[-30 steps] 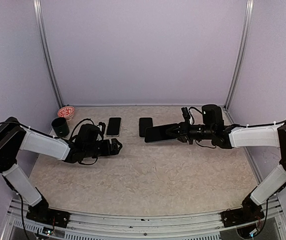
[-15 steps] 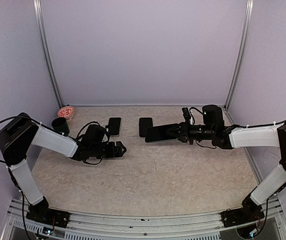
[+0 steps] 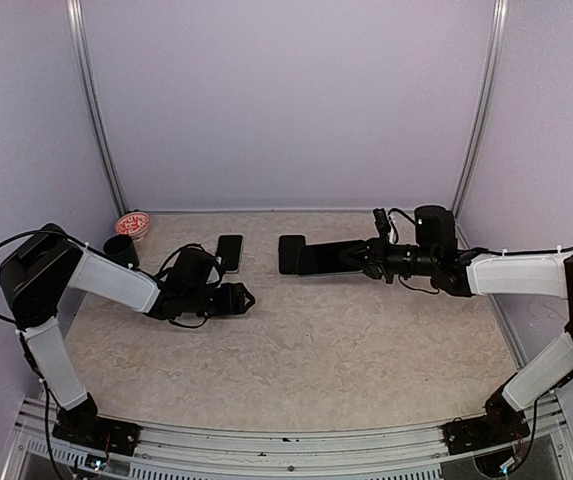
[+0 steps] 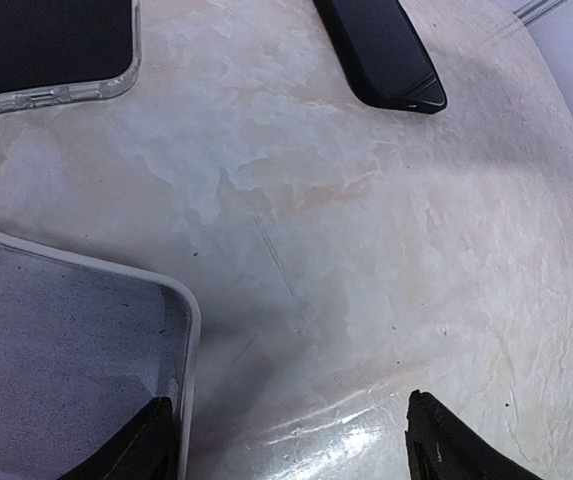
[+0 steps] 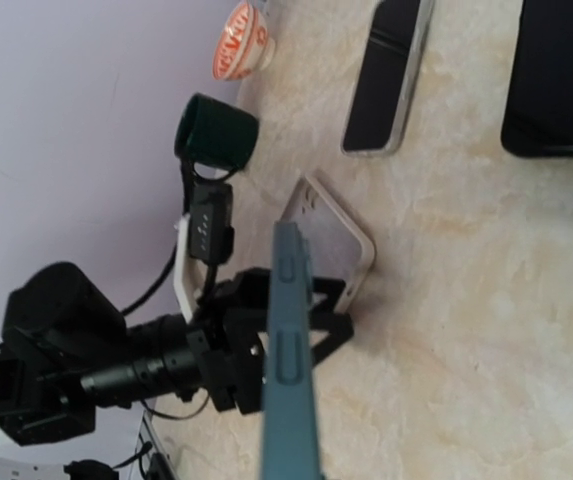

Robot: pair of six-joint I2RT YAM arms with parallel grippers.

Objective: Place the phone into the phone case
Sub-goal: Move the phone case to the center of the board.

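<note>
Phone [image 5: 288, 360] clamped edge-on in right jaws; left wrist view reveals left jaws parted beside grey case [image 4: 66, 350].

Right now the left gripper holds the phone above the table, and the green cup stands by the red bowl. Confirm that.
Wrong arm: the right gripper holds the phone above the table, as the top external view shows. The green cup does stand by the red bowl.
</note>
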